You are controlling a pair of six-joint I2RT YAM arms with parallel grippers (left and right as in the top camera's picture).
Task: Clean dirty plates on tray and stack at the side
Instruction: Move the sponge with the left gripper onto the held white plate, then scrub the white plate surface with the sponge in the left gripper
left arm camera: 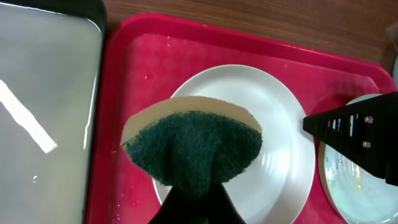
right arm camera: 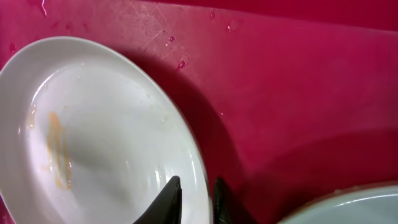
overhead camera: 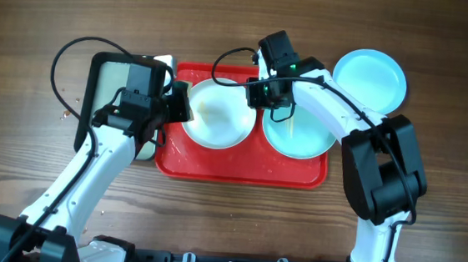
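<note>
Left wrist view: sponge over the white plate, both my jaws busy.
My left jaws are closed on a green scouring sponge (left arm camera: pixel 196 149) held over the white plate (left arm camera: pixel 280 124); my right jaws, almost closed, pinch that plate's rim on its right side. An orange smear (right arm camera: pixel 56 149) marks the plate. It lies at the left of the red tray (left arm camera: pixel 137 74), with an aqua plate (overhead camera: pixel 300 136) beside it; farther off, a second aqua plate (overhead camera: pixel 372 77) sits on the table (overhead camera: pixel 458 48).

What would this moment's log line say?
left tool: holds green sponge over white plate | right tool: pinches that plate's rim | red tray: also holds aqua plate | beside tray: second aqua plate
</note>
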